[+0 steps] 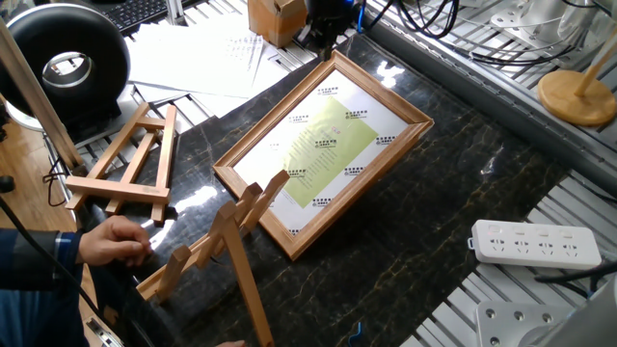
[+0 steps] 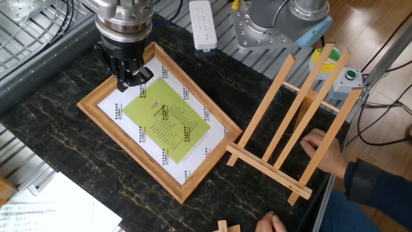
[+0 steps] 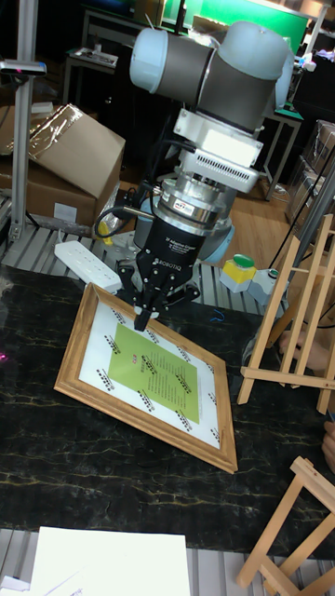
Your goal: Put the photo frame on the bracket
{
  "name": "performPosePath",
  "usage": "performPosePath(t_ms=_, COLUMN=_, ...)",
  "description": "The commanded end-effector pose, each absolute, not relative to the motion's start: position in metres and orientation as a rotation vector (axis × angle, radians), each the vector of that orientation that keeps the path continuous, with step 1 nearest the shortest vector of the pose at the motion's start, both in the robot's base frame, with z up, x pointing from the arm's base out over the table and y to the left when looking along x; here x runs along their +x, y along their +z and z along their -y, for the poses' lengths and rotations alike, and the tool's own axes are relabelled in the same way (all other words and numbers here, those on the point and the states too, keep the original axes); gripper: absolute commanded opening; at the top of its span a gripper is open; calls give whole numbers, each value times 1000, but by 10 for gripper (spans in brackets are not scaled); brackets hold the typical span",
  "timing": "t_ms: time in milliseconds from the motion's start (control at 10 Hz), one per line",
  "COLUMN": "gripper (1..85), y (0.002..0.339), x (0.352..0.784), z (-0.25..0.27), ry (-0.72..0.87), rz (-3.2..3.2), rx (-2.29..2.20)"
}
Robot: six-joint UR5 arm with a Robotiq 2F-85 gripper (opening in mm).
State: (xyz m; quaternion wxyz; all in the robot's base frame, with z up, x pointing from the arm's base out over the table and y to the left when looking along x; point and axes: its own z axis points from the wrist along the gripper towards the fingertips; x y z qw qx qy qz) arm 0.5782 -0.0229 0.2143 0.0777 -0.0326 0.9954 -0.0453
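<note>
The large rectangular light-wood photo frame [image 2: 156, 120], with its white sheet and yellow-green printed panel, lies flat on the dark marble-patterned table [image 2: 58, 122], so none of the placing is done. The robot's black two-finger hand [image 2: 127, 78] hangs over the frame's end farthest from the easel, its fingertips low above the white margin beside the wooden rim; from these views I cannot tell whether the fingers are spread or pressed together, nor whether they touch the frame, and nothing looks pinched between them. The tall pale-wood bracket [image 2: 302, 122], with four thin upright slats and a bottom ledge bar, stands just beside the frame's opposite end, its ledge bare, and a person's hand [image 2: 325, 150] steadies it from behind. A smaller, stubbier A-shaped wooden easel [image 1: 130, 164] lies off to one side, unused. Left to do, as I judge it: grip the frame's edge, lift and tilt it upright, carry it across, and rest its lower rim on the ledge against the slats.
</note>
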Motion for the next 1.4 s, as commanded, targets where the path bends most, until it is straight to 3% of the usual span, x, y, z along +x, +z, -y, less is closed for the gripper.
performPosePath(t_ms=0, gripper=10, y=237, x=563, z=33, ry=94, rz=-3049, rx=-285)
performPosePath(t_ms=200, gripper=10, y=252, x=565, z=103, ry=151, rz=-3043, rx=-454)
performPosePath(t_ms=500, gripper=20, y=232, x=567, z=113, ry=349, rz=-2966, rx=-365)
performPosePath(t_ms=800, gripper=10, y=226, x=576, z=78, ry=663, rz=-2926, rx=45)
performPosePath(t_ms=1000, gripper=10, y=209, x=556, z=113, ry=445, rz=-3040, rx=-87)
performPosePath(t_ms=1300, gripper=10, y=204, x=537, z=126, ry=373, rz=-3122, rx=-114)
